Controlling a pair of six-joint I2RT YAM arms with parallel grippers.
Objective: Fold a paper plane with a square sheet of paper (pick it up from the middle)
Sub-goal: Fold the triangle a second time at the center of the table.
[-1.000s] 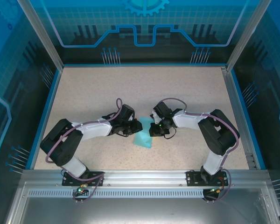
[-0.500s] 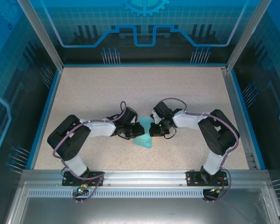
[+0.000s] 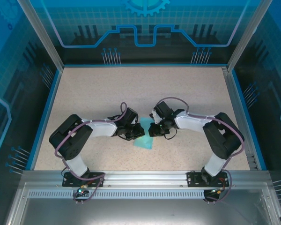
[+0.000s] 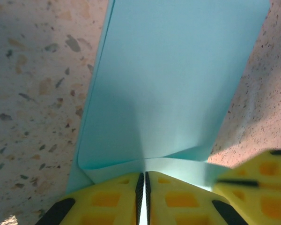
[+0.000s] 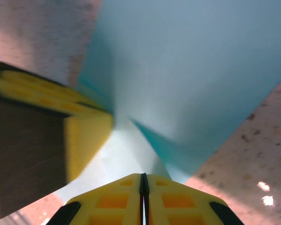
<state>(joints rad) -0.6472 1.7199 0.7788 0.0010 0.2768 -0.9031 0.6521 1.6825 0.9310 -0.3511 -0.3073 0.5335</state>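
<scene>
At the middle of the table [image 3: 107,93], I have the left gripper [image 3: 136,132] pinched shut on the square sheet of paper [image 3: 145,142] and the right gripper shut but off it, so I judge the centre crease in hand; next, press that fold flat

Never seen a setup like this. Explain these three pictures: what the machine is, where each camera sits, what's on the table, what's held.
The machine is two robot arms, the left arm and the right arm, bolted at the near edge of a speckled table. The wide picture comes from a fixed camera above and behind them. The other two come from a camera on each wrist, looking along that arm's yellow fingers. On the table is a light cyan paper with folds in it. The left hand and the right hand face each other, close together, and only the left is shut on the paper. Each wrist picture also catches part of the other hand at its side.
</scene>
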